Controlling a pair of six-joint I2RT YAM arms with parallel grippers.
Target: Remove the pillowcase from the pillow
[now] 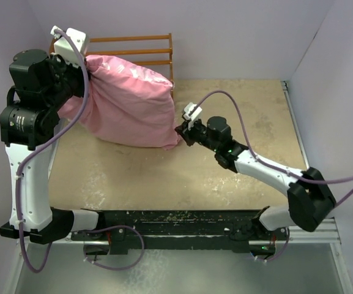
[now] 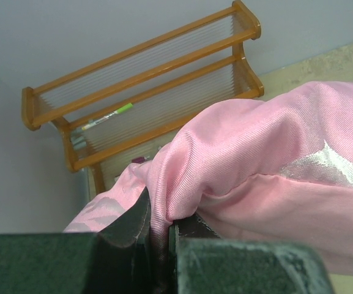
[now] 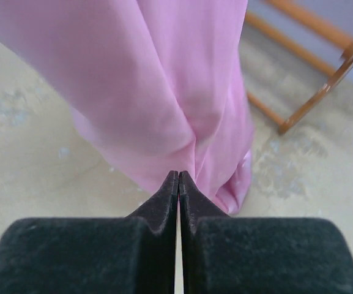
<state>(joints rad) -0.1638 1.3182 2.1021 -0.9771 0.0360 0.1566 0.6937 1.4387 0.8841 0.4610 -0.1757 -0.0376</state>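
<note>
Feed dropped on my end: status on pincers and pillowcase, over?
Left pincer shut on pillowcase fold. Right pincer shut, empty, near its corner. Pillow unseen, case bulging. Rack behind, nothing blocking.

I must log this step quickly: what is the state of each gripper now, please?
Left gripper: closed, pinching a fold of the pillowcase.
Right gripper: closed, empty, near a corner of the pillowcase.
</note>
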